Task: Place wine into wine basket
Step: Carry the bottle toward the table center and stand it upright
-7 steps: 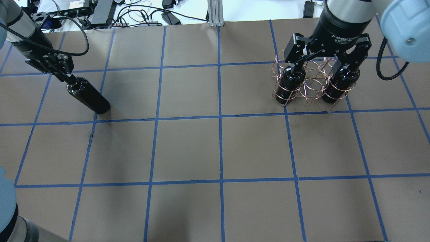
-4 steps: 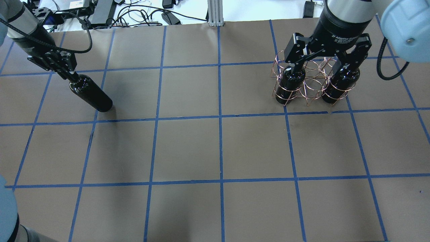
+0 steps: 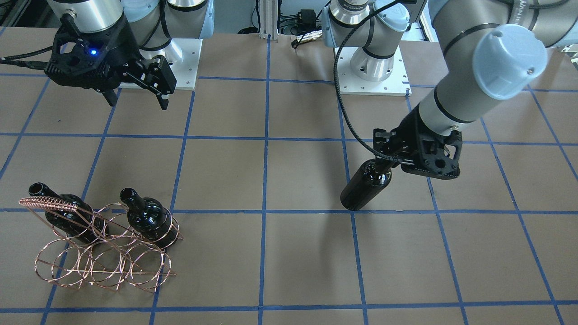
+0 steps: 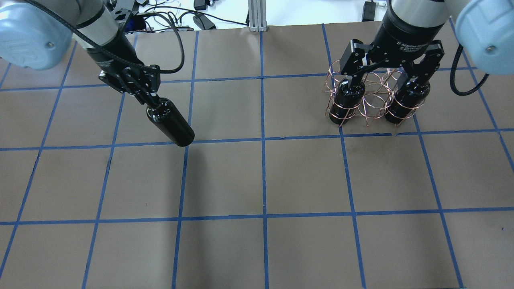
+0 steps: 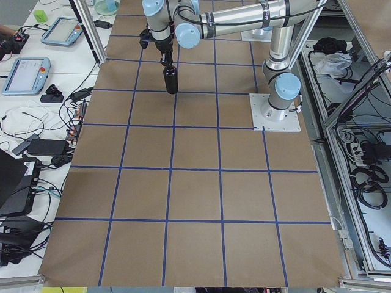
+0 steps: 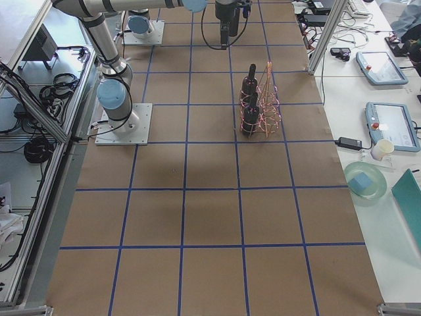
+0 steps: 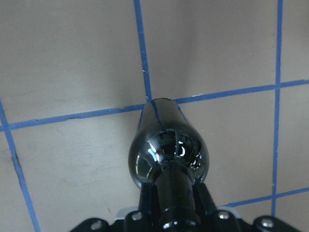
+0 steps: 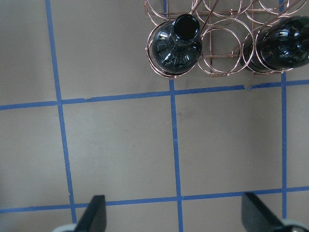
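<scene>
My left gripper (image 4: 149, 97) is shut on the neck of a glossy black wine bottle (image 4: 170, 122) and holds it tilted above the table, left of centre. It also shows in the front view (image 3: 365, 185) and the left wrist view (image 7: 166, 150). The copper wire wine basket (image 4: 373, 106) stands at the far right with two black bottles (image 4: 346, 100) (image 4: 403, 102) in its end rings; the middle ring between them holds nothing. My right gripper (image 4: 387, 80) is open and empty, hovering above the table near the basket (image 8: 219, 48).
Brown paper table with a blue tape grid (image 4: 263, 138). Cables and power supplies (image 4: 120, 12) lie beyond the far edge. The robot bases (image 3: 375, 67) stand on white plates on the robot's side.
My left arm has carried the bottle to the right by over one grid square, toward the table's middle. The right gripper and the basket have not moved.
</scene>
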`<state>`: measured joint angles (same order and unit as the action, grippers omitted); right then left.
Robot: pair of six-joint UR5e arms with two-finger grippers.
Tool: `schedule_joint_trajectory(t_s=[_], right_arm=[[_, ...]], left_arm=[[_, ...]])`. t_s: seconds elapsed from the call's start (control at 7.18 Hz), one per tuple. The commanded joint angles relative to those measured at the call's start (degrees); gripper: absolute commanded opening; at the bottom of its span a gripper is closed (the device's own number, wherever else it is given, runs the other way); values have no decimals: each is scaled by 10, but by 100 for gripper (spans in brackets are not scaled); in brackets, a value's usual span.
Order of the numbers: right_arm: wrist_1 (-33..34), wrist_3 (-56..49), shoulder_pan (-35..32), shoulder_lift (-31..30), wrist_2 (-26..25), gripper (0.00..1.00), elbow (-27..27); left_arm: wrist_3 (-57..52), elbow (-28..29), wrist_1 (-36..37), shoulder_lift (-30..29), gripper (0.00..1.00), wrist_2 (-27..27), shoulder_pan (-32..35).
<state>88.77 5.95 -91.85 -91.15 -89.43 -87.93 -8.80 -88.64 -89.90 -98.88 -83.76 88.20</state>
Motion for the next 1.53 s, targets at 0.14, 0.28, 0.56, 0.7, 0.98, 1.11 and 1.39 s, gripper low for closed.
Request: schedule_joint_trajectory(t_s=[0.14,0.28,0.56,0.7,0.98,1.11,1.39], right_arm=[[0,-1,0,0,0,100,-1],[0,-1,0,0,0,100,-1],[0,0,0,0,0,100,0],[0,-1,0,0,0,100,0],[-1,-1,0,0,-2,100,0],[-1,-1,0,0,0,100,0],[-1,-1,0,-1,0,100,0]], left_arm=[[114,-77,8,61,0,-3,111],[128,-92,10,69,0,-1,125],[134,-128,54,76,0,-3,132],[135,-147,86,76,0,-5,139],[147,-155,90,70,0,-5,141],[163,-155,86,69,0,-6,142],[171,-153,75,76,0,-6,142]])
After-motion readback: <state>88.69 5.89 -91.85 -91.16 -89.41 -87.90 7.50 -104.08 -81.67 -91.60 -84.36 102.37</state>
